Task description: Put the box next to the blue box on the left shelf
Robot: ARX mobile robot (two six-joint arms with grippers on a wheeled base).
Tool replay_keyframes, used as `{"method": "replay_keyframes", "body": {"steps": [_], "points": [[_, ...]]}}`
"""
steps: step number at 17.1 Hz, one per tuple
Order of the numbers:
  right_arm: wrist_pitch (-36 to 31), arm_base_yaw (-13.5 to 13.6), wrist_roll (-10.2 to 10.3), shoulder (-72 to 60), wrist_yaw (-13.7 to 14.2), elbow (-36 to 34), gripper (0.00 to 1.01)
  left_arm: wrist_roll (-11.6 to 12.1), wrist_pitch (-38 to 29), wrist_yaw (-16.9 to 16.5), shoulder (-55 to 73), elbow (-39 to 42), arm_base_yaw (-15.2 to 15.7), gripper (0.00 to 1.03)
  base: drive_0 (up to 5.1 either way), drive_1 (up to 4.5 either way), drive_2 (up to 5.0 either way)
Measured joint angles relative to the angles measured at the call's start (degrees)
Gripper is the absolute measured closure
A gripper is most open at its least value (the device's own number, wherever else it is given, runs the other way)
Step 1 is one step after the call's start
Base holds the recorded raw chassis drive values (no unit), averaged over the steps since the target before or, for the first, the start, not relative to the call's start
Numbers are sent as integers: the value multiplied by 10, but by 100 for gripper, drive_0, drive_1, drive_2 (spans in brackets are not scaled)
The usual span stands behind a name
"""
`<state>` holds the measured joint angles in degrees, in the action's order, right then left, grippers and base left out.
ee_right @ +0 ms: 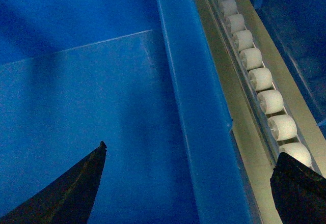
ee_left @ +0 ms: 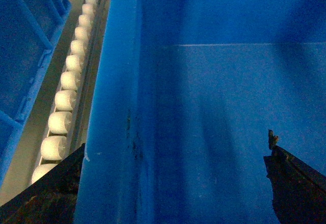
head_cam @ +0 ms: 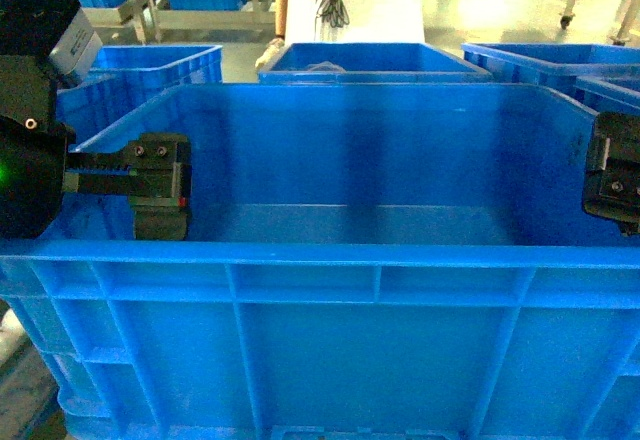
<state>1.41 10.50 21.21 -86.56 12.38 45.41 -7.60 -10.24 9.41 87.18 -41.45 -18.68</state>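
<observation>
Filling the head view, the box [head_cam: 330, 290], open top up, rests between both claws. Left claw [head_cam: 150, 185] straddling the left rim, one finger inside the wall, one outside, open around it; right claw [head_cam: 612, 182] set likewise on the right rim. Seen from each wrist view, rim between the dark fingers [ee_left: 293, 180], white rollers of the left shelf [ee_left: 63, 102] running just outside either wall. Another blue crate [head_cam: 150, 65] just beyond on the left, more crates behind.
</observation>
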Motion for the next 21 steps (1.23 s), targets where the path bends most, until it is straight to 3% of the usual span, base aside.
{"method": "replay_keyframes", "body": {"steps": [4, 5, 6, 7, 11, 13, 18, 21], "points": [[-8, 0, -2, 0, 3, -1, 3, -1, -9, 3, 0, 2, 0, 5, 0, 0, 0], [-92, 9, -22, 0, 51, -28, 3, -16, -110, 35, 6, 35, -8, 5, 0, 0, 0], [-156, 11, -61, 0, 103, -48, 3, -32, -197, 77, 11, 61, -23, 5, 0, 0, 0], [-162, 11, -85, 0, 108, -49, 3, -43, -227, 81, 16, 68, -23, 5, 0, 0, 0], [-272, 16, -91, 17, 85, -67, 3, -53, -322, 107, 17, 87, -22, 5, 0, 0, 0], [-325, 20, -93, 32, 86, -68, 3, -45, -369, 123, 3, 86, -18, 5, 0, 0, 0], [-375, 23, -98, 38, 90, -74, 3, -24, -357, 117, -19, 75, -10, 5, 0, 0, 0], [-383, 27, -123, 43, 112, -75, 3, -24, -332, 99, -47, 64, -10, 5, 0, 0, 0]]}}
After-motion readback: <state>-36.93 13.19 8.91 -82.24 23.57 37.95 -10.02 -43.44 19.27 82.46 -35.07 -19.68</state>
